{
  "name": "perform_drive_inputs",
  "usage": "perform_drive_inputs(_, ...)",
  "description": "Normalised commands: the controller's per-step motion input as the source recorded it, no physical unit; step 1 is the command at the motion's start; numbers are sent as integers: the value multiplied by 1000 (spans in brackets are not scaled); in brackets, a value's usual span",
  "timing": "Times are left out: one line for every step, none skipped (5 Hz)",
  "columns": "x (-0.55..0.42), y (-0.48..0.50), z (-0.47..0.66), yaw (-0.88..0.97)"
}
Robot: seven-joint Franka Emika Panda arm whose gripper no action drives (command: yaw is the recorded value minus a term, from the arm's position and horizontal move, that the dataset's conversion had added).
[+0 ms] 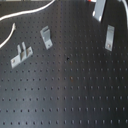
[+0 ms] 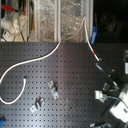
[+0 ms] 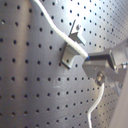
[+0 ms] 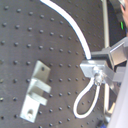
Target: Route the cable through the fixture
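Observation:
The cable (image 2: 30,64) is a long white cord on the black perforated board. In the second exterior view it runs from the left, arcs up, and comes down to my gripper (image 2: 103,67) at the right. In both wrist views the gripper (image 4: 97,70) is shut on the cable (image 4: 75,27), and a short loop (image 4: 85,100) hangs past the fingers. In the first wrist view the cable (image 3: 55,27) lies across a small metal bracket (image 3: 72,44) right beside the fingertips (image 3: 97,61). Whether it sits inside the bracket's slot I cannot tell.
Three metal brackets stand on the board in the first exterior view: one on the left (image 1: 20,54), one left of centre (image 1: 46,36), and one on the right (image 1: 109,39). Another bracket (image 4: 37,92) lies apart from the cable. Clutter lines the board's far edge (image 2: 50,20).

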Motion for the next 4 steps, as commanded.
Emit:
perform_drive_inputs(-387, 319, 406, 0)
perform_drive_inputs(-192, 450, 463, 166)
perform_drive_inputs(37, 448, 455, 251)
perform_drive_inputs(252, 431, 410, 143)
